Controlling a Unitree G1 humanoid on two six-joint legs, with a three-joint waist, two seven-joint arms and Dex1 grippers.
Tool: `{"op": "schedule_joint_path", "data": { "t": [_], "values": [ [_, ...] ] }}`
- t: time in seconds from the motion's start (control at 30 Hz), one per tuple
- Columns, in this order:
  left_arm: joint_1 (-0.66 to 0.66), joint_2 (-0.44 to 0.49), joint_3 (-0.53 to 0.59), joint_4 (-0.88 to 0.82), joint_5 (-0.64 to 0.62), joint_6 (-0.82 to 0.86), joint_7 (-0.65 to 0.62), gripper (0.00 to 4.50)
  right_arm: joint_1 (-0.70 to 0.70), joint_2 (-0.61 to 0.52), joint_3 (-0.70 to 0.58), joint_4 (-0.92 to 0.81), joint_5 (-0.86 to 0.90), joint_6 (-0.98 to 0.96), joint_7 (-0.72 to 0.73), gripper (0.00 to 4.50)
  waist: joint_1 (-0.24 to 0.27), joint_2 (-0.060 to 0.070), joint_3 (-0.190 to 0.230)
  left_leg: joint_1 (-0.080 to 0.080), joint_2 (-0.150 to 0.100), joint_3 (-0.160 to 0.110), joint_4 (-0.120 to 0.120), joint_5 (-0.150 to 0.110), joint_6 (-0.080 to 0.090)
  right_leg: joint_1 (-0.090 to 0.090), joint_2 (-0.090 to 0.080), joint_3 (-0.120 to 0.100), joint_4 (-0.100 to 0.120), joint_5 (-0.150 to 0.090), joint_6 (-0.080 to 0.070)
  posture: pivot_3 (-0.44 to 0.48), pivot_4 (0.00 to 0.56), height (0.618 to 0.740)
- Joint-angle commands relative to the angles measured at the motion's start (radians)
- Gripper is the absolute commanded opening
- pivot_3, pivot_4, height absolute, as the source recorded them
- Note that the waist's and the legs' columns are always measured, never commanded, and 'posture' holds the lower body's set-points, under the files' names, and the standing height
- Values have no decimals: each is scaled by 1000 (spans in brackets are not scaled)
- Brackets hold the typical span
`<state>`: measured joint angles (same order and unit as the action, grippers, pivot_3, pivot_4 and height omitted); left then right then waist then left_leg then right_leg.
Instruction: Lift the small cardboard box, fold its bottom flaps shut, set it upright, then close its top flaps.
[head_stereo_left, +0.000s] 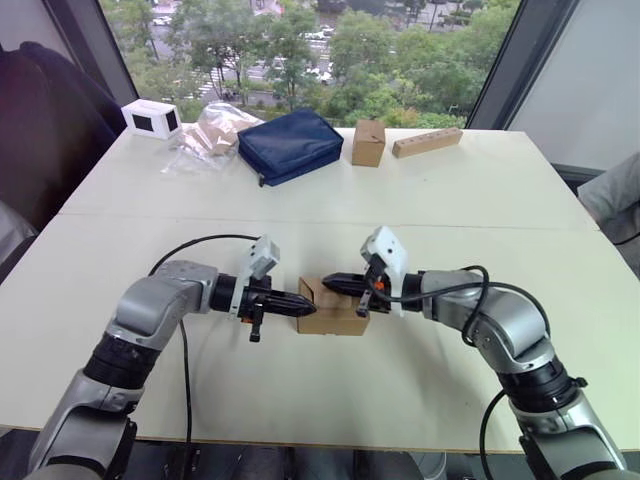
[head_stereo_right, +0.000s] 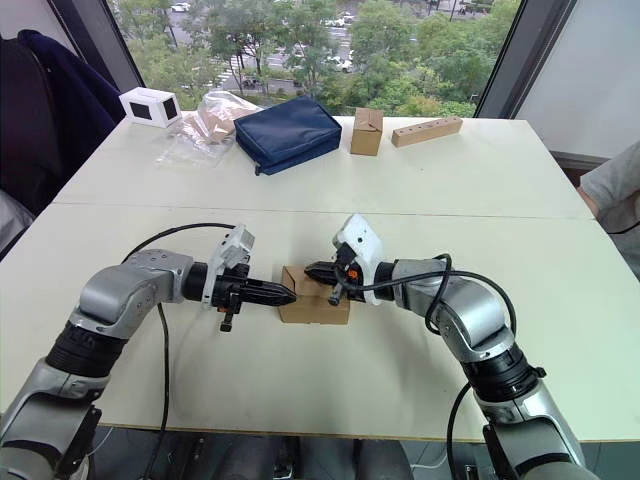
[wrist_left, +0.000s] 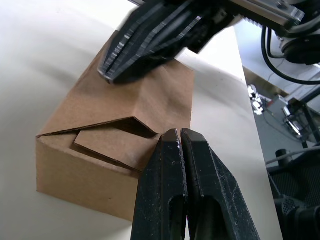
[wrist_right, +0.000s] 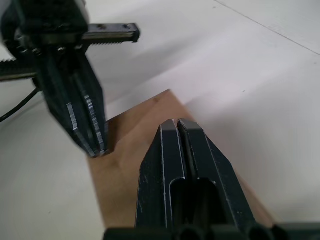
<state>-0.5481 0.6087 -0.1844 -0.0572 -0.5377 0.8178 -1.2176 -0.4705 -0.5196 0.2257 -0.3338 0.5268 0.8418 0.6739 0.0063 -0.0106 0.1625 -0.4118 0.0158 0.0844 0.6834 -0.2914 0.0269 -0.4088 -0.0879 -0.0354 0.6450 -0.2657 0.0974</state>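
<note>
Two grippers meet over the box (head_stereo_left: 333, 312) in the lower middle of the left eye frame, on the near half of the white table (head_stereo_left: 330, 400). The box lies low on the tabletop with a broad face up; it is not lifted. At its left end one flap (wrist_left: 112, 145) is tucked under a notched outer flap, and the seam there is slightly raised.

Left gripper (head_stereo_left: 303, 299): reaches in from the lower left, level with the table. Its fingers (wrist_left: 170, 170) are pressed together with no gap and nothing between them. The tips sit at the box's left end, at the flap edge; contact looks likely, but it is hard to be certain.

Right gripper (head_stereo_left: 334, 283): comes in from the lower right, fingers likewise pressed together and gripping nothing. The tips rest on or just above the box's top face, near the left end. The two sets of tips are close together, not touching.

A black cable (head_stereo_left: 195, 245) loops on the table beside the left arm.

Far side of the table, upper part of the frame, left to right: a white box with dark panels (head_stereo_left: 151, 118), a clear bag of pale pieces (head_stereo_left: 208, 138), a navy pouch (head_stereo_left: 290, 145), a taller brown box (head_stereo_left: 368, 142), a long wooden block (head_stereo_left: 427, 142). All are well apart from the grippers.

A grey sleeve (head_stereo_left: 612, 190) shows at the right edge.
</note>
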Motion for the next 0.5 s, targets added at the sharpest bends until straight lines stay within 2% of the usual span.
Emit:
{"op": "schedule_joint_path", "data": {
  "t": [0.03,0.1,0.2,0.33,0.5],
  "values": [
    [-35,27,45,3,-46,27,-31,86,29,-13,4,-42,-24,-15,3,0,-1,0,0,0,0,0,0,0,0,0,0,0,0,0,0,0,150,740],
    [-58,37,65,11,-90,53,-67,86,44,-15,0,-47,-32,-13,-2,0,-3,0,0,0,0,0,0,0,0,0,0,0,0,0,0,0,150,740],
    [-127,1,70,82,-79,43,-38,86,66,-23,-18,-69,-28,-4,-9,0,3,0,0,0,0,0,0,0,0,0,1,-1,0,0,0,0,150,740],
    [-193,-87,20,236,25,-76,19,86,80,-24,-53,-121,7,35,-17,0,6,0,0,0,-1,0,0,0,0,1,1,-1,-1,0,0,0,150,740],
    [-228,-161,-33,378,100,-168,-7,86,99,-35,-74,-198,46,95,-21,0,3,0,0,0,-1,1,0,0,1,0,2,-2,-1,0,0,0,150,740]
  ]
}}
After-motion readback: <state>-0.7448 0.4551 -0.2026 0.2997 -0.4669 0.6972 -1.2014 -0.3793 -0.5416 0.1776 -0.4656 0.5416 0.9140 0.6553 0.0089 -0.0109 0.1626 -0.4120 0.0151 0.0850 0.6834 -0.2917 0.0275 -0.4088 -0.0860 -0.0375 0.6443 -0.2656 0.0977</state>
